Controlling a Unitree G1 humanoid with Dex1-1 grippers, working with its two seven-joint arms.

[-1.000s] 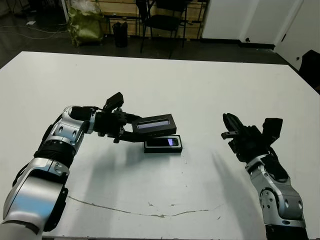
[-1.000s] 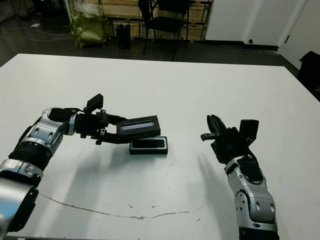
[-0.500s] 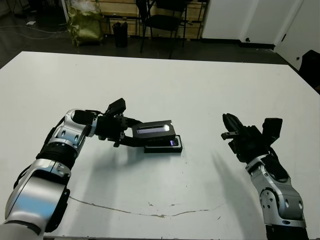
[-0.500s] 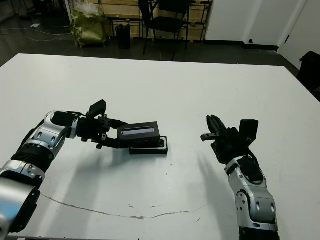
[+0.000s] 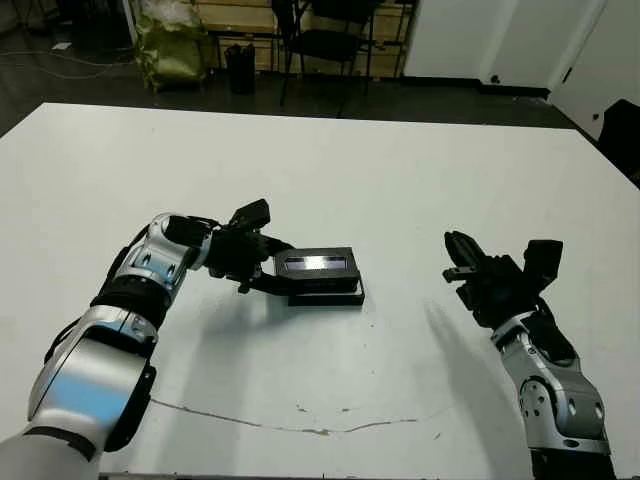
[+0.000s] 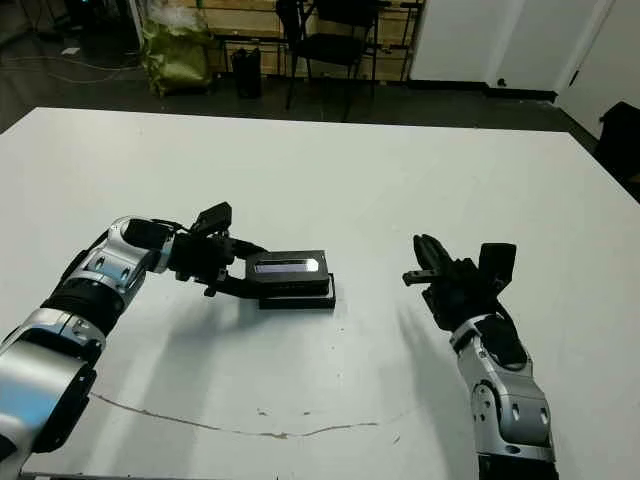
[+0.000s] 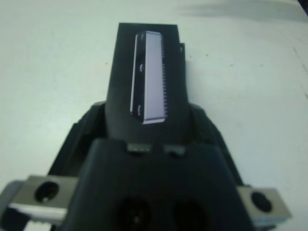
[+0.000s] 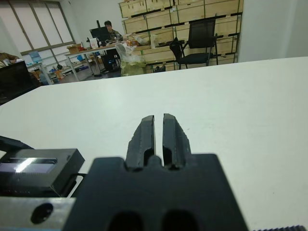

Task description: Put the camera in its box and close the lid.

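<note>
The black lid, with its pale stripe facing up, lies level over the box near the table's middle. Only the box's front edge and right end show below it. My left gripper is shut on the lid's left end. In the left wrist view the lid stretches away from the gripper's body. The camera is hidden under the lid. My right gripper hovers over the table to the right, well apart from the box. Its fingers are shut with nothing between them.
A thin cracked line runs across the white table near its front edge. Beyond the far edge stand a black chair and a green bag. A person sits at a desk far behind.
My left gripper has brought the lid down and to the right, from tilted above the box to level on top of it. The camera's purple window is now covered. The right arm stayed still.
</note>
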